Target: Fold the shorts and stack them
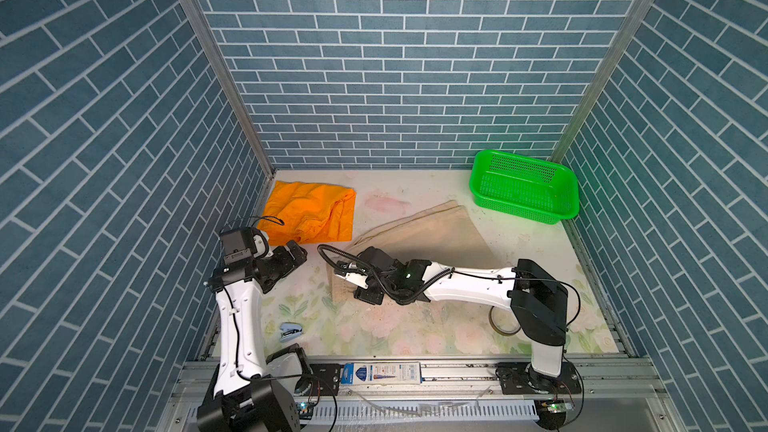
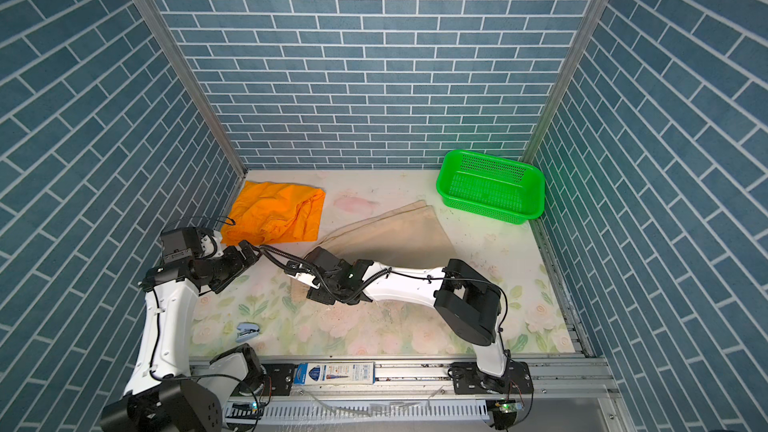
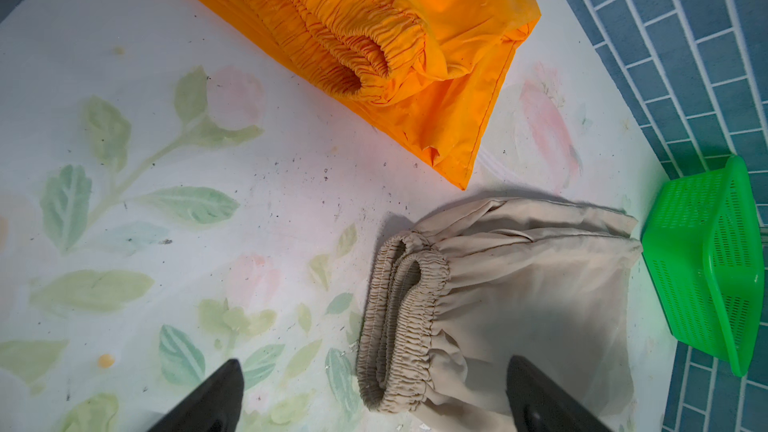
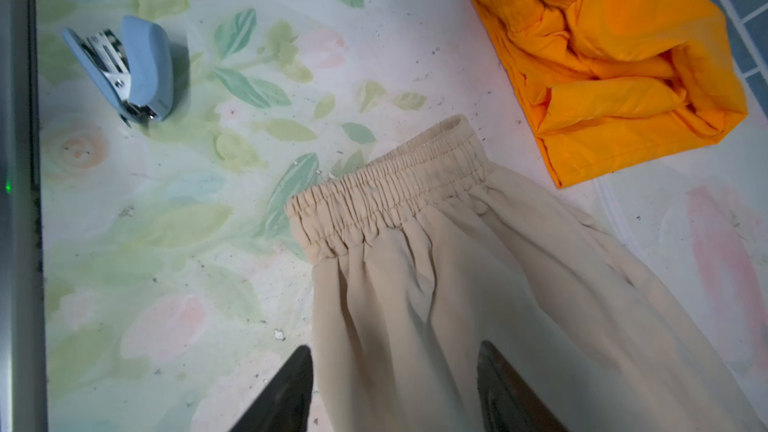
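Shorts, orange (image 1: 309,211): one pair, loosely folded and rumpled, at the far left corner of the floral table (image 1: 395,328). The gathered waistband is doubled over on itself in the left wrist view.

Shorts, beige (image 1: 432,230): one pair, folded lengthwise, lying flat mid-table on a diagonal. The elastic waistband is at the near-left end, and the leg hems point toward the green basket (image 1: 521,195) in the far right corner. The two pairs lie near each other but apart, not stacked.

Left gripper (image 3: 374,367): jaws spread wide and empty, poised above the table just beside the near edge of the orange pair.

Right gripper (image 4: 395,349): jaws parted with nothing pinched, over the beige pair behind its waistband. One finger is above the cloth and one is at its edge; whether the tips touch the fabric cannot be told.

Stapler (image 4: 129,68), blue: near left of the table, well apart from both pairs.
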